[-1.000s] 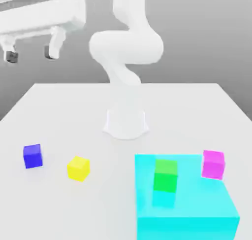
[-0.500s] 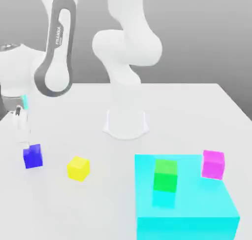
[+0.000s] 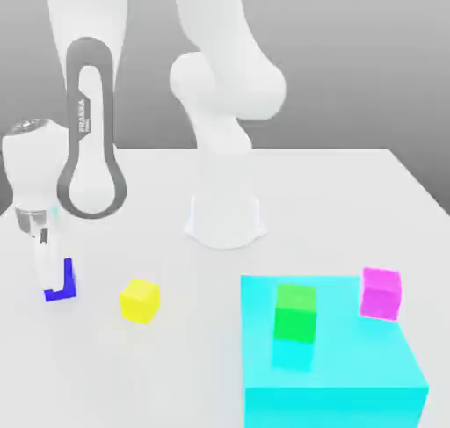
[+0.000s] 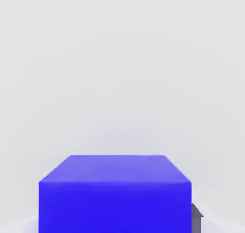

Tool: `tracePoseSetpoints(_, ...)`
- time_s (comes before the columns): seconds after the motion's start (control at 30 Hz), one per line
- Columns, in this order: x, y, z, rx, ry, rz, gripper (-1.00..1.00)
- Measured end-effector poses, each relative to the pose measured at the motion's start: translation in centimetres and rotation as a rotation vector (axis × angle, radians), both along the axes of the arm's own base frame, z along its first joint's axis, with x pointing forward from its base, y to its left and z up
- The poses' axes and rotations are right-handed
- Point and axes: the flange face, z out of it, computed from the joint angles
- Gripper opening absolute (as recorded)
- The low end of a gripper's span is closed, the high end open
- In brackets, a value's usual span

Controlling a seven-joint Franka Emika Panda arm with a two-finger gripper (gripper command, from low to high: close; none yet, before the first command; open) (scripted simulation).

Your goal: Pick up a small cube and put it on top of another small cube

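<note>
Bright, even light; faint soft shadows; no glare.

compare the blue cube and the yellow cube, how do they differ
The blue cube is dark blue and partly covered by the end effector that has come down over it; the yellow cube is yellow and stands free, nearer the exterior view's right. Both look about equal in size and sit on the table.

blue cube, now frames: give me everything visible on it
The blue cube is a small, solid, uniformly dark-blue block with flat matte faces and sharp edges, no markings. It sits flat and upright on the white table, near the exterior view's left edge, to the left of the yellow cube and apart from it. The gripper has come down over it; a white finger hides part of its face. In the hand view the cube looms close, a dark finger tip at its side.
</note>
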Motion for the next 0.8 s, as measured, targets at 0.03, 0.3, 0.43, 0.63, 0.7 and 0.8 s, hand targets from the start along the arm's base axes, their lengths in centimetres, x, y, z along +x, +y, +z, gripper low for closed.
tracePoseSetpoints(0.03, 0.0, -0.1, 0.2, -0.001, 0.000, 0.001, -1.00)
tracePoseSetpoints(0.3, 0.2, -0.5, 4.4, -0.011, -0.002, 0.004, -1.00)
tracePoseSetpoints(0.43, 0.0, -0.2, 6.1, -0.004, -0.002, -0.002, -1.00)
tracePoseSetpoints(0.63, 9.1, 6.2, 9.0, 0.028, -0.019, 0.472, -1.00)
tracePoseSetpoints(0.7, 12.4, 9.8, 10.2, 0.036, -0.025, 0.685, -1.00)
tracePoseSetpoints(0.8, 16.0, 14.6, 12.2, 0.043, -0.030, 0.967, -1.00)
